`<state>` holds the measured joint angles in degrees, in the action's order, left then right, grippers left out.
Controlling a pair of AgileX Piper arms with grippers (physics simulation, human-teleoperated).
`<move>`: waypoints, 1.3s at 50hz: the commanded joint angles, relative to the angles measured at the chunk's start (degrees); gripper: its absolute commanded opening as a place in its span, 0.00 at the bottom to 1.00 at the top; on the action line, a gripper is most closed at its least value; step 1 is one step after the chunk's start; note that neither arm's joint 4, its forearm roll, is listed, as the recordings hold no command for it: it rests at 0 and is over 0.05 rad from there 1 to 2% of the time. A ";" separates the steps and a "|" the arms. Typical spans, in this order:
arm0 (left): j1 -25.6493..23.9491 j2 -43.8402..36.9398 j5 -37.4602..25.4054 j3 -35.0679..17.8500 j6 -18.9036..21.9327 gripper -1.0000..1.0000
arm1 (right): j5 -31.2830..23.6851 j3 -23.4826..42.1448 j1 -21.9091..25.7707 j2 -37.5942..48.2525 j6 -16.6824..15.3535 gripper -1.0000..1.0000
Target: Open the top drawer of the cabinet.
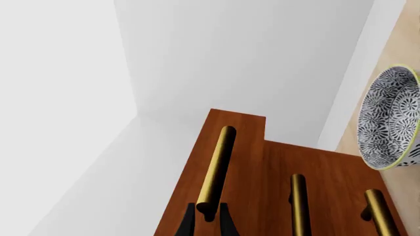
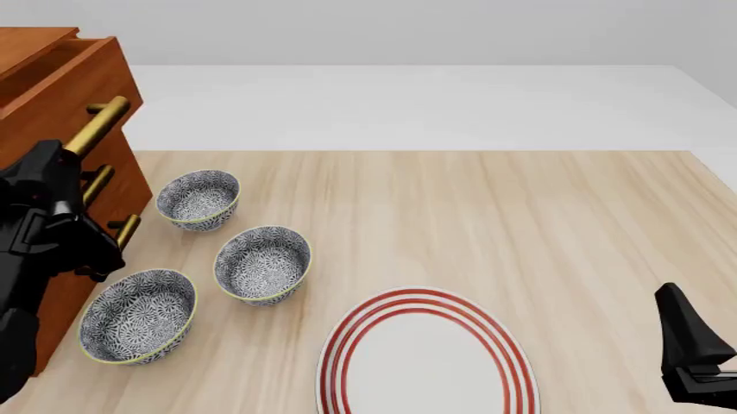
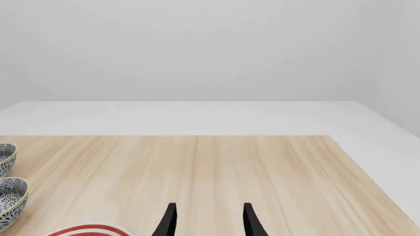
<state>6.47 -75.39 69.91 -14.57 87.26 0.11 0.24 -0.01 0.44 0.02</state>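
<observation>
Black and bent at its joints, the left arm reaches toward the cabinet [image 2: 47,95] at the left edge of the table [image 2: 553,224], and the left gripper [image 1: 208,219] has its two dark fingers clamped on the near end of the brass handle [image 1: 215,169] of the top drawer [image 1: 229,147]. In the left wrist view the bar sits between the fingers, touching both. The handle runs straight away from the claw along the drawer front, so its long axis lies in line with the fingers. The drawer front stands forward of the two lower drawers, whose handles [image 1: 298,206] lie beside the claw, parallel to the held one. In the front view the drawer [image 2: 52,56] shows an open top behind its front panel.

Three patterned bowls [image 2: 199,198] stand just beside the cabinet, close under the left arm but apart from the claw. A white plate with red rings [image 2: 429,358] lies farther away, between the two arms.

The right gripper [image 3: 206,221] rests low at the other side of the table, fingers apart and holding nothing, with bare wood in front of it.
</observation>
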 commanded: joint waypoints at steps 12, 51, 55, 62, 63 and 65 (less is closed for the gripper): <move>-1.22 -1.86 -0.02 -0.36 0.13 0.00 | 0.00 0.00 0.00 0.00 0.00 1.00; -2.86 14.07 -5.22 9.40 0.29 1.00 | 0.00 0.00 0.00 0.01 0.00 1.00; -3.22 21.50 -11.19 10.20 -0.72 1.00 | 0.00 0.00 -0.01 0.00 0.00 1.00; -5.16 41.44 -32.68 5.85 -8.53 1.00 | 0.00 0.00 0.00 0.01 0.00 1.00; -5.06 42.04 -33.12 5.35 -8.84 1.00 | 0.00 0.00 0.00 0.01 0.00 1.00; -5.30 43.89 -34.89 3.66 -10.08 1.00 | 0.00 0.00 0.00 0.02 -0.01 1.00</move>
<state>2.54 -47.05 50.05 -7.82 82.86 0.11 0.24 -0.01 0.45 0.02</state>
